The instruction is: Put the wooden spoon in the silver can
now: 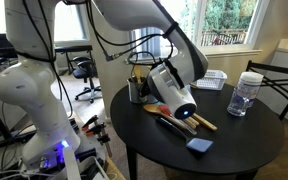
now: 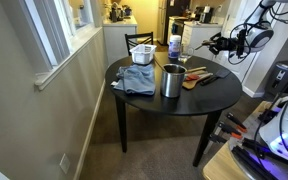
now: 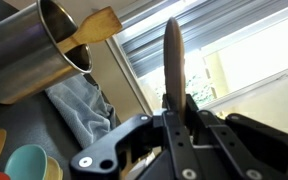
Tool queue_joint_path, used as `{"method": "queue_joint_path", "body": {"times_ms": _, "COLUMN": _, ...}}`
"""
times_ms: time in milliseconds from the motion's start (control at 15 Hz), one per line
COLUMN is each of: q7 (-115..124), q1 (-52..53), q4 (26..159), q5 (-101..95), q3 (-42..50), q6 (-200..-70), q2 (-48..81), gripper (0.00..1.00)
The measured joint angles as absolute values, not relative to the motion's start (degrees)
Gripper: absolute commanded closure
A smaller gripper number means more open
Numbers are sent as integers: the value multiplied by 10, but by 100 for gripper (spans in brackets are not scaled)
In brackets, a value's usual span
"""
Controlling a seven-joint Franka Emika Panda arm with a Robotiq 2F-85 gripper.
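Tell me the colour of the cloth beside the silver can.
Blue-grey; the cloth shows best in an exterior view, lying next to the silver can.

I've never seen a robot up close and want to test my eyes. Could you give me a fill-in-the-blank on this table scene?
1. The round table is ___ in colour.
2. The tub has a ___ lid.
3. The wooden spoon lies on the ___, outside the silver can.
Missing words: black; white; table.

No legible text, label, brand, number or sign anywhere.
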State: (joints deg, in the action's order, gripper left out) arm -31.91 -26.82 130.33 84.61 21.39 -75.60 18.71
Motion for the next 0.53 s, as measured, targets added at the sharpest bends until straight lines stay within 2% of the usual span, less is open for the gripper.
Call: {"method": "queue_joint_path", "body": {"times_ms": 533, "q7": -264, "q1": -255, "q4": 1322, "q5": 899, "q3": 212, "q6": -687, "q2": 183, "gripper": 94}}
